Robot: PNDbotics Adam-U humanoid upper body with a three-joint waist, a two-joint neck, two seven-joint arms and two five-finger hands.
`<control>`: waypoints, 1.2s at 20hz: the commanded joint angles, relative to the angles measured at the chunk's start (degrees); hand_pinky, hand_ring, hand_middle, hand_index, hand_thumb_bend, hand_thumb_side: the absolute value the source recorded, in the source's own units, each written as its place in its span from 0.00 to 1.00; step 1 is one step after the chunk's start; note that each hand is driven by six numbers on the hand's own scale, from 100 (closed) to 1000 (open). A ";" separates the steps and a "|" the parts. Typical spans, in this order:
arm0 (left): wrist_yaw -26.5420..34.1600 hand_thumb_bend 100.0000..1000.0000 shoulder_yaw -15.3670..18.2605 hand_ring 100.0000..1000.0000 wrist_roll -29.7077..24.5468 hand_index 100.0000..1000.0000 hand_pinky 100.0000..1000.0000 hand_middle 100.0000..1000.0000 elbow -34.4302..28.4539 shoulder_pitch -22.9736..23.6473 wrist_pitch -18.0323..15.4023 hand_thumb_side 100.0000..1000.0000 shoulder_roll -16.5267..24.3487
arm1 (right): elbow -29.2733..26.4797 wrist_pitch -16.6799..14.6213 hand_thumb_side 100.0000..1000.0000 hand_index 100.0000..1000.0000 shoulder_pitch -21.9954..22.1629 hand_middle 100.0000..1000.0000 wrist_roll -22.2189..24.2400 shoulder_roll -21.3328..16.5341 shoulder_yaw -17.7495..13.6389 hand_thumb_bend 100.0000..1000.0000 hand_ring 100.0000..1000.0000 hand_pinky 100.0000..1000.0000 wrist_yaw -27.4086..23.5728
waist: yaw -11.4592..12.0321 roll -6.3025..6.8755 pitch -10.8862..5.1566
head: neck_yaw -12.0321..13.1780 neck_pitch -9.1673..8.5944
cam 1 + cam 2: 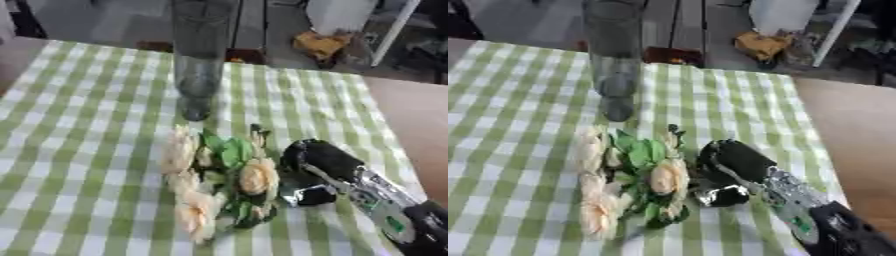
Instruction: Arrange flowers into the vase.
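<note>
A bunch of cream flowers (219, 180) with green leaves lies on the green-and-white checked cloth, near the front middle. A tall clear glass vase (201, 60) stands upright behind it, towards the far edge. My right hand (308, 170) comes in from the lower right and sits against the right side of the bunch, its fingers curled in at the stems beside the leaves. The fingers are in plain view, nearly closed at the stems. The left hand shows in neither view.
The checked cloth (79, 150) covers most of the table; bare brown tabletop (416, 120) shows on the right. Beyond the far edge are a dark floor, a yellow object (319, 44) and white furniture (785, 15).
</note>
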 commanded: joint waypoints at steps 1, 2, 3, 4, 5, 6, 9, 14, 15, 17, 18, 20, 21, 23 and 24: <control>0.05 0.00 0.01 0.84 -0.01 0.93 0.49 0.91 -0.81 -0.31 0.18 0.84 0.45 | -0.80 -0.52 0.45 0.37 -0.92 0.16 0.86 -2.10 -0.40 0.02 0.33 0.32 -1.75 | 0.00 0.34 -0.80 | -0.19 -0.16; 0.04 0.00 0.02 0.84 -0.01 0.93 0.49 0.91 -0.81 -0.31 0.19 0.84 0.45 | -0.62 -0.63 0.43 0.36 -0.95 0.16 1.06 -2.06 -0.44 0.02 0.35 0.34 -2.29 | 0.00 0.35 -0.77 | -0.20 -0.16; 0.03 0.00 0.03 0.84 0.01 0.93 0.49 0.91 -0.81 -0.30 0.19 0.84 0.44 | -0.34 -0.72 0.43 0.35 -0.92 0.15 1.37 -1.99 -0.47 0.01 0.34 0.34 -2.91 | 0.00 0.37 -0.73 | -0.23 -0.14; 0.03 0.00 0.04 0.84 0.02 0.93 0.49 0.91 -0.81 -0.30 0.18 0.84 0.43 | -0.03 -0.77 0.43 0.34 -0.90 0.15 1.75 -1.95 -0.54 0.02 0.34 0.34 -3.52 | 0.00 0.39 -0.69 | -0.25 -0.14; 0.02 0.00 0.05 0.84 0.02 0.93 0.49 0.91 -0.81 -0.29 0.18 0.84 0.44 | 0.21 -0.84 0.43 0.32 -0.84 0.14 2.15 -1.94 -0.60 0.03 0.33 0.32 -4.12 | 0.00 0.42 -0.63 | -0.26 -0.14; 0.01 0.00 0.06 0.84 0.04 0.93 0.49 0.91 -0.81 -0.28 0.18 0.84 0.45 | 0.39 -0.97 0.43 0.31 -0.78 0.14 2.62 -1.95 -0.64 0.04 0.33 0.32 -4.78 | 0.01 0.44 -0.60 | -0.26 -0.12; 0.00 0.00 0.05 0.84 0.07 0.93 0.49 0.91 -0.81 -0.27 0.22 0.84 0.44 | 0.53 -1.84 0.46 0.27 -0.75 0.12 4.33 -2.15 -0.68 0.25 0.30 0.29 -6.51 | -0.05 0.46 -0.49 | -0.27 -0.05; -0.02 0.00 0.06 0.83 0.11 0.93 0.49 0.91 -0.81 -0.29 0.33 0.83 0.45 | 0.45 -2.64 0.49 0.14 -0.81 0.00 6.29 -2.39 -1.09 0.30 0.17 0.15 -8.37 | -0.09 0.55 -0.43 | -0.26 -0.20; -0.03 0.00 0.06 0.83 0.12 0.93 0.49 0.91 -0.81 -0.29 0.37 0.83 0.45 | 0.45 -2.82 0.50 0.09 -0.86 0.00 6.40 -2.46 -1.15 0.28 0.11 0.08 -8.69 | -0.08 0.56 -0.44 | -0.26 -0.26; -0.07 0.00 0.06 0.83 0.13 0.93 0.48 0.91 -0.81 -0.26 0.57 0.83 0.45 | 0.44 -3.16 0.53 0.06 -1.05 0.00 6.05 -2.57 -1.27 0.29 0.04 0.01 -9.50 | -0.06 0.56 -0.45 | -0.24 -0.35; -0.11 0.00 0.05 0.83 0.14 0.93 0.48 0.91 -0.81 -0.26 0.66 0.83 0.45 | 0.43 -3.35 0.53 0.05 -1.16 0.00 5.56 -2.66 -1.34 0.30 0.03 0.00 -9.91 | -0.06 0.55 -0.45 | -0.23 -0.38; -0.15 0.00 0.06 0.83 0.19 0.93 0.48 0.91 -0.81 -0.21 0.77 0.83 0.43 | 0.41 -3.76 0.56 0.01 -1.41 0.00 4.13 -2.82 -1.54 0.31 0.00 0.00 -10.59 | -0.06 0.52 -0.46 | -0.22 -0.42; -0.17 0.00 0.06 0.83 0.23 0.93 0.48 0.91 -0.81 -0.19 0.81 0.83 0.42 | 0.44 -3.99 0.59 0.00 -1.53 0.00 3.27 -2.85 -1.64 0.28 0.00 0.00 -10.89 | -0.07 0.50 -0.48 | -0.21 -0.42; -0.20 0.00 0.05 0.83 0.28 0.93 0.48 0.91 -0.81 -0.17 0.88 0.83 0.41 | 0.56 -4.52 0.61 0.00 -1.76 0.00 1.31 -2.87 -1.82 0.25 0.00 0.00 -11.62 | -0.08 0.47 -0.52 | -0.17 -0.47; -0.21 0.00 0.04 0.83 0.30 0.93 0.48 0.91 -0.81 -0.16 0.92 0.83 0.40 | 0.67 -4.77 0.61 0.00 -1.90 0.00 0.47 -2.86 -1.89 0.25 0.00 0.00 -11.85 | -0.08 0.46 -0.55 | -0.16 -0.48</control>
